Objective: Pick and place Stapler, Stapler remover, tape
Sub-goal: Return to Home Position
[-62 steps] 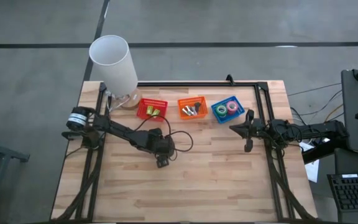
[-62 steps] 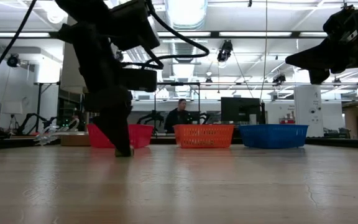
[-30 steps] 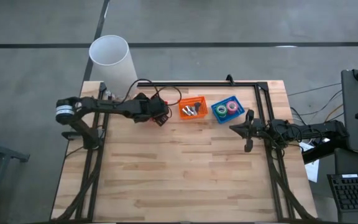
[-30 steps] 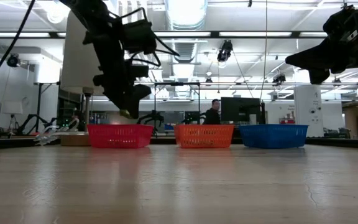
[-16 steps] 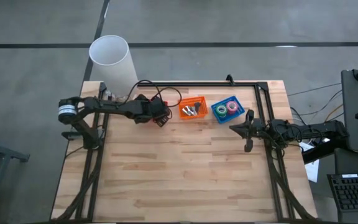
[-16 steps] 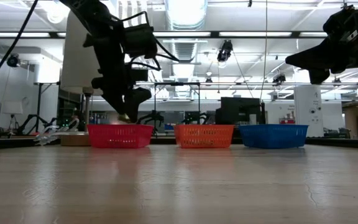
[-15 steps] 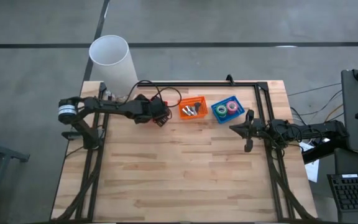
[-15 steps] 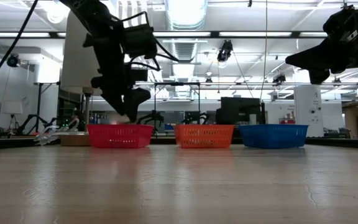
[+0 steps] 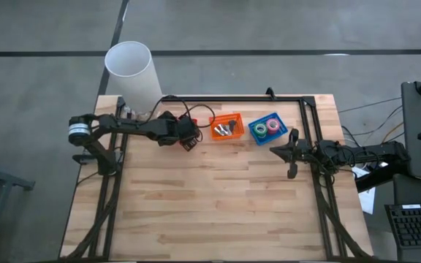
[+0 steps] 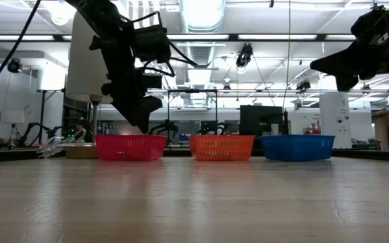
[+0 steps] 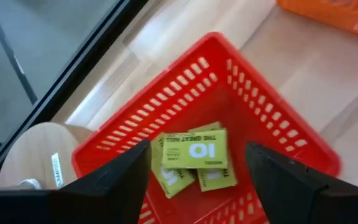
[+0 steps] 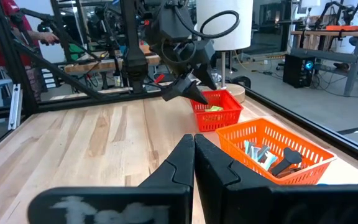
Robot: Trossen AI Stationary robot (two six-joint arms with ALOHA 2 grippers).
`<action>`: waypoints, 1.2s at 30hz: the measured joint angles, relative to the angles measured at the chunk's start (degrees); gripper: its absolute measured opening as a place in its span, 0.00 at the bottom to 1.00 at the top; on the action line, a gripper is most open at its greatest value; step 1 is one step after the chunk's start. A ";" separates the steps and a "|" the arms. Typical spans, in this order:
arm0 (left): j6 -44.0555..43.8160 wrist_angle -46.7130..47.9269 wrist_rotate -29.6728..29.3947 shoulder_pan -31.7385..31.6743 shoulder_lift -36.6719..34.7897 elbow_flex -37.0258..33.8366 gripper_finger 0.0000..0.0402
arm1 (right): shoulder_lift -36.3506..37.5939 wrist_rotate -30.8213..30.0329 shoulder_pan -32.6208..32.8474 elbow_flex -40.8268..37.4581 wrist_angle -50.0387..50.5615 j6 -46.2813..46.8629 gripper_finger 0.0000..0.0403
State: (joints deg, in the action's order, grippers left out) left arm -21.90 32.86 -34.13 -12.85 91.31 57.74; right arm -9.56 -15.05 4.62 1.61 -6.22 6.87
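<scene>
Three baskets in row at far edge of table (image 9: 218, 204). Left gripper (image 9: 187, 143) hangs above red basket (image 10: 130, 147), fingers apart, nothing held. Green staple boxes (image 11: 194, 152) lie inside, so drop looks done imo. Tape (image 9: 272, 126) sits in blue basket (image 10: 297, 147), sorted by kind. Right gripper (image 12: 193, 139) parked at right edge, fingers together, out of way.

Bright overhead light, blurred near claws.
</scene>
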 joint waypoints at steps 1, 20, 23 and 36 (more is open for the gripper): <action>0.44 -0.26 0.00 0.40 0.00 0.00 0.64 | 0.00 0.00 -0.02 0.00 0.00 0.00 0.02; 11.24 -16.44 17.96 12.89 -3.11 -2.18 0.03 | 0.00 0.00 0.01 0.00 0.00 0.00 0.02; 11.81 -23.13 21.64 13.79 -6.27 -4.87 0.02 | 0.00 -0.02 -0.02 0.00 -0.02 0.00 0.02; 7.20 -36.93 22.77 18.32 -32.02 -26.81 0.02 | 0.02 0.00 0.00 0.00 0.00 0.00 0.02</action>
State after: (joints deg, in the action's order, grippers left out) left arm -14.71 -4.07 -11.36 5.48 59.29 30.93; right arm -9.54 -15.05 4.62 1.61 -6.22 6.87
